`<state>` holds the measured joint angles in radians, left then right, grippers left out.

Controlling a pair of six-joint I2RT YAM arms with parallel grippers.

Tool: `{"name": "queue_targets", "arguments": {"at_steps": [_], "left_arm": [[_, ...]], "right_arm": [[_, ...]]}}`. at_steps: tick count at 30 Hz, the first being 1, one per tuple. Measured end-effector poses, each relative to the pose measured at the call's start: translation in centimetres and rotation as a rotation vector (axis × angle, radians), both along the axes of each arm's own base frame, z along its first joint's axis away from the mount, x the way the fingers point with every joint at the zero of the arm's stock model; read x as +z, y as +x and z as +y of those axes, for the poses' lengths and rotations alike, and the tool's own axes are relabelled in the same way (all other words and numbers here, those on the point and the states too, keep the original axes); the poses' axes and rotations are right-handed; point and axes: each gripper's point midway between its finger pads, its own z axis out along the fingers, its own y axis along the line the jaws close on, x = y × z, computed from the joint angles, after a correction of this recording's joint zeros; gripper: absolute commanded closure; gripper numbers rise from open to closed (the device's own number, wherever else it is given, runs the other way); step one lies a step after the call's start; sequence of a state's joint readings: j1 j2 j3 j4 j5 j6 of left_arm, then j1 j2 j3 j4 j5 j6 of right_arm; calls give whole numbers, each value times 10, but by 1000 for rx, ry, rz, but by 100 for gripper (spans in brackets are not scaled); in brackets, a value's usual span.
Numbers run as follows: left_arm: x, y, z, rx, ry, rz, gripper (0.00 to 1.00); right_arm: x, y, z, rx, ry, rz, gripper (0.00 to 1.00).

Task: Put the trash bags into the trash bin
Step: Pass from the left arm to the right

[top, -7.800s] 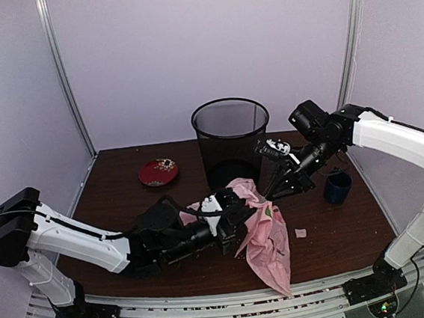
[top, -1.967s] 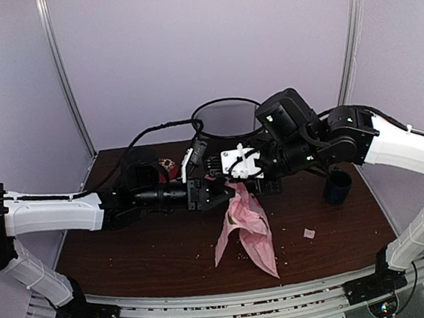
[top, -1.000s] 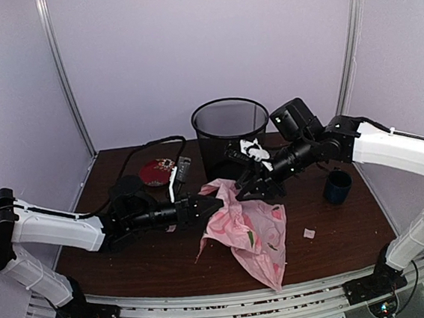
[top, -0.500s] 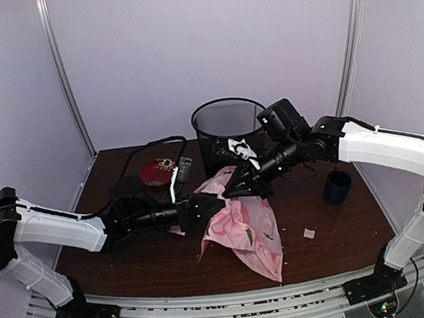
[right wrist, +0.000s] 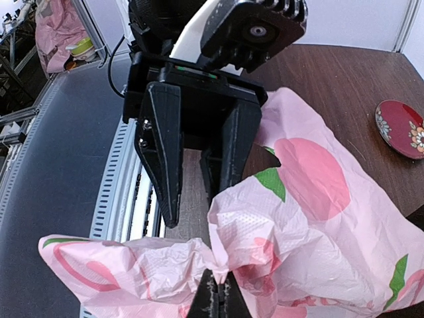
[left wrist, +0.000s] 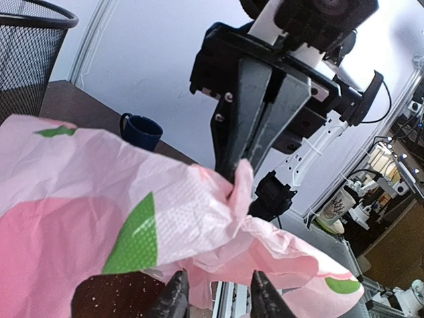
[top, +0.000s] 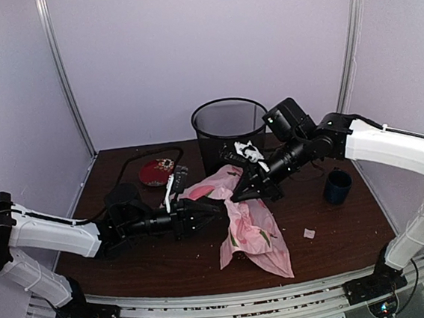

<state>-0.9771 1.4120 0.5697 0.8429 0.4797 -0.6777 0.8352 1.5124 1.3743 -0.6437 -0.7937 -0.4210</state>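
Observation:
The pale-pink trash bag (top: 252,226) with pink and green prints hangs crumpled over the table, in front of the black wire-mesh trash bin (top: 225,139). My right gripper (top: 238,196) is shut on a pinched fold at the bag's top; the right wrist view shows the gripper (right wrist: 217,299) with that fold of the bag (right wrist: 318,218) squeezed between its tips. Facing it, my left gripper (top: 218,206) is open. Its fingers (left wrist: 175,301) stand apart below the bag (left wrist: 99,205) with nothing between them. The bin (left wrist: 26,53) stands beyond, at the back middle of the table.
A dark-blue mug (top: 337,187) stands right of the bin, and a red patterned plate (top: 158,172) lies left of it. A small pink scrap (top: 304,233) lies on the brown table (top: 117,266), which is sprinkled with crumbs. A black cable loops behind the left arm.
The left gripper has let go of the bag and opened. The right gripper has shut on the bag's top fold, and the bag now hangs narrower from it.

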Motion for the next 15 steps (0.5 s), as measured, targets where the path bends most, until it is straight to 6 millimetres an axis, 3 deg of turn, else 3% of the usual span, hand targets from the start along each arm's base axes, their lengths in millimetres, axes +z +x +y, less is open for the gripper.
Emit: {"name": "queue_targets", "arguments": {"at_steps": [4,15], "left_arm": [[1,-3,-4,-30,0,10,54],[11,-14,-16,-144,-74,69,53]], "right_arm": [[6,-4,-4,19,7,-27,100],[2,-4,-7,32,-13,-62,100]]}}
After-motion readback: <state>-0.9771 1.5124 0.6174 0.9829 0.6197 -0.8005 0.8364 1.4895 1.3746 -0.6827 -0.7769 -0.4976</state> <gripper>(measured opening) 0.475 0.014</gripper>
